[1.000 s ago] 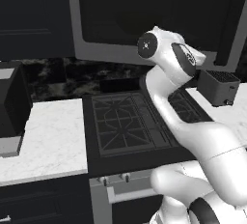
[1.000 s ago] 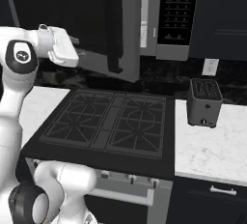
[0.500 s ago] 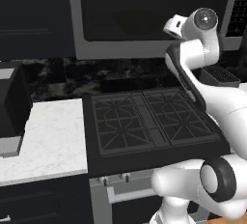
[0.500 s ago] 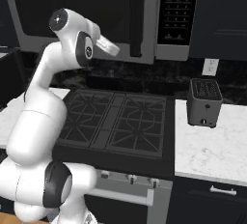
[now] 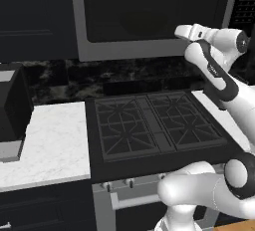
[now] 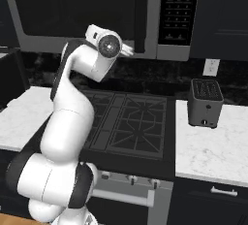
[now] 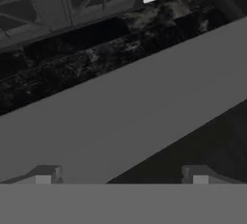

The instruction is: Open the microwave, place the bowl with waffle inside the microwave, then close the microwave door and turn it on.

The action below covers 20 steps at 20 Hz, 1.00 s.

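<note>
This is looking like a home kitchen. A black gas stove (image 5: 154,125) with grates is sitting at the centre of the frame, its oven handle (image 6: 121,197) showing at the bottom. A microwave (image 6: 97,10) is hanging above it across the top, dark cabinets (image 5: 35,16) filling the upper left. White marble countertops (image 6: 213,141) are flanking the stove, a grey toaster (image 6: 205,103) standing at right, below a wall outlet (image 6: 209,67).

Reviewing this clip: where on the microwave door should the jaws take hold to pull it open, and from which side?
Probably the long dark vertical handle at the right edge of the microwave door, beside the button panel. Come straight from the front, open jaws straddling the bar left and right: it stands upright, and the door is shut.
</note>
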### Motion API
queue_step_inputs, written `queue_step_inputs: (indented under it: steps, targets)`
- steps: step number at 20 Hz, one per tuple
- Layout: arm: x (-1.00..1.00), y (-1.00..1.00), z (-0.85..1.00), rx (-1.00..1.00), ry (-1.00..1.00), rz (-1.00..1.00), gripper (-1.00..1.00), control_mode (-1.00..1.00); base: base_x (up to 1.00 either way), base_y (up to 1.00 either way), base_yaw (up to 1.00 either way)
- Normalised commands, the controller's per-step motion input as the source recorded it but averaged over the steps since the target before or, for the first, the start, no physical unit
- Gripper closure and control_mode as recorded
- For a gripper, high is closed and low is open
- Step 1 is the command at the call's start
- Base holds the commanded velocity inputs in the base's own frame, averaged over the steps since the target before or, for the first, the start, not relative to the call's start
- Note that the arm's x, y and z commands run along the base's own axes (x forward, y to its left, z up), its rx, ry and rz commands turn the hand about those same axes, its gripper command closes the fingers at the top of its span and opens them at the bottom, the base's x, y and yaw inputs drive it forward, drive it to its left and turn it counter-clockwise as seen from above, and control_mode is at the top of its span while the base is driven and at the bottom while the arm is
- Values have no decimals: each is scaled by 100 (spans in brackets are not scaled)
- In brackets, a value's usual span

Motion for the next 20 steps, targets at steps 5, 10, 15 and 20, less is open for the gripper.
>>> queue_step_inputs:
  steps: [5,10,15,20]
  targets:
    - [24,0,-10,6,-43,27,-100,-100,0,0,0]
    - [-64,-16,28,9,-29,23,-100,-100,0,0,0]
    - [-100,-31,23,3,-24,11,-100,-100,0,0,0]
    - [-100,-55,9,-1,-3,0,-100,-100,0,0,0]
